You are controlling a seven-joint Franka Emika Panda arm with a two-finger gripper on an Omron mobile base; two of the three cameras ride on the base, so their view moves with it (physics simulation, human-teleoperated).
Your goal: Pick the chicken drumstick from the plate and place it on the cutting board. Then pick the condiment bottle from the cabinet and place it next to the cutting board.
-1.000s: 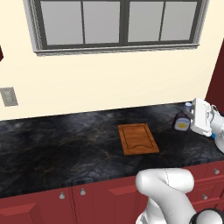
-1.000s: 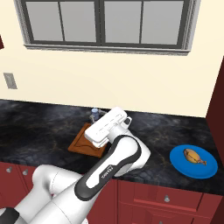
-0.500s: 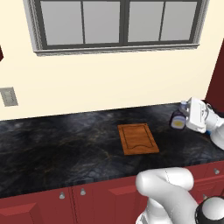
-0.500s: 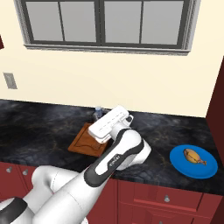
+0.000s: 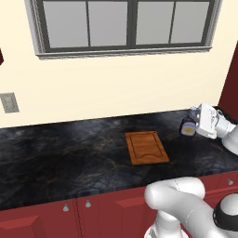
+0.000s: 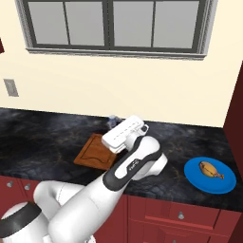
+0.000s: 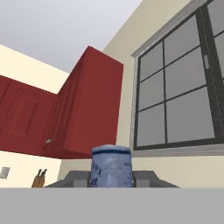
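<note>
The claw (image 5: 192,123) is carrying the condiment bottle (image 5: 188,128) sideways above the tabletop (image 5: 69,153). Over the last second it has been drifting away from the dark red cabinet (image 5: 231,88) at the right edge of the left base view and closing on the cutting board (image 5: 146,148). The bottle is hanging clear of the surface, near the board's far right corner but not yet beside it.

In the hand view the fingers (image 7: 81,178) are sitting tight against either side of the bottle, so the claw is gripping the bottle. How firmly is hard to say, since the contact is mostly hidden.

For the task, the second item is probably getting close to its drop spot. The first step, however, is looking undone. The chicken drumstick (image 6: 209,168) is lying on the plate (image 6: 195,176), well apart from the board (image 6: 97,153), and the board itself is carrying nothing.

The tabletop is dark, marbled stone, running along a cream wall under a wide grey-framed window (image 5: 125,23). A wall outlet (image 5: 9,102) is showing at the left, and red drawers (image 5: 93,214) are lining the front below. The hand view is also taking in red upper cabinets (image 7: 92,109) and a knife block (image 7: 38,178).
</note>
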